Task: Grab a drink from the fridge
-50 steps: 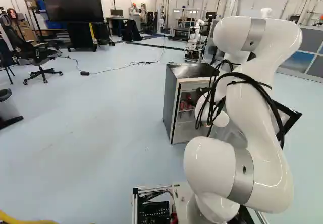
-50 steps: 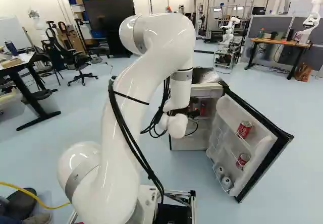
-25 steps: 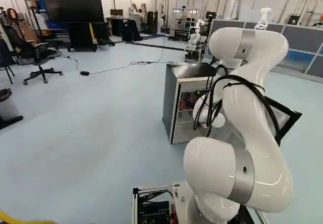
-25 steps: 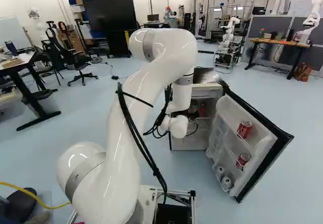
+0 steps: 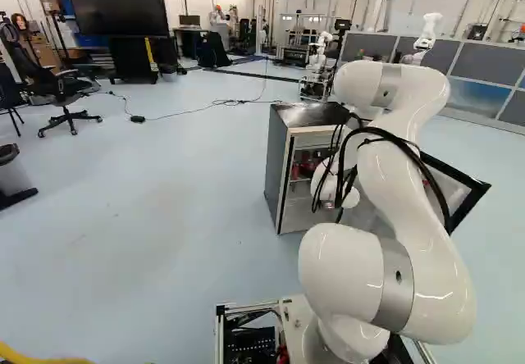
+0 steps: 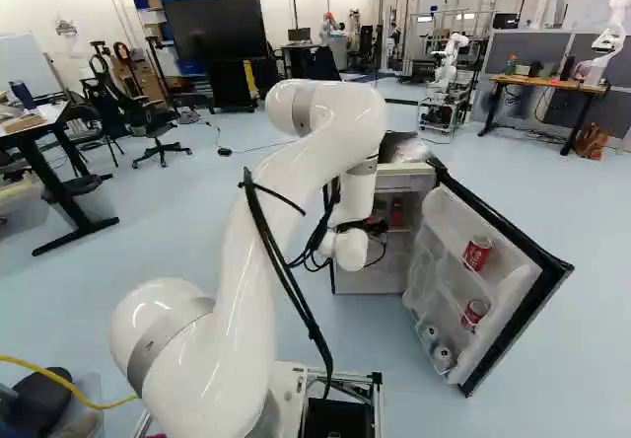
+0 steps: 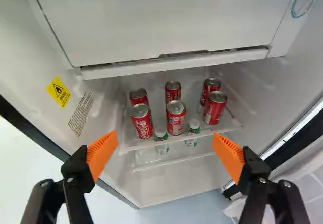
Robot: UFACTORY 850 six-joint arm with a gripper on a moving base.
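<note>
In the right base view my gripper (image 6: 377,228) is a small dark shape at the opening of the fridge (image 6: 405,172), partly hidden by the arm. The wrist view shows the gripper (image 7: 165,139) open, nothing held, its orange pads far apart. Ahead of it, on a fridge shelf (image 7: 187,137), red cans stand in two rows. The front ones are a can (image 7: 142,121) to one side, a middle can (image 7: 175,118) and a can (image 7: 215,108) to the other side; several more stand behind. Below are two bottles with pale caps (image 7: 160,132) (image 7: 194,123).
The fridge door (image 6: 503,278) stands open, with cans (image 6: 477,254) in its racks. A closed compartment (image 7: 166,17) lies above the shelf; side walls (image 7: 96,108) flank the gripper. Another robot (image 6: 449,60) stands beyond the fridge; a cable (image 5: 197,110) crosses the floor.
The arm's upper bend has sunk steadily and moved towards the fridge, with the wrist shifting slightly. The base, fridge and door have stayed put.
</note>
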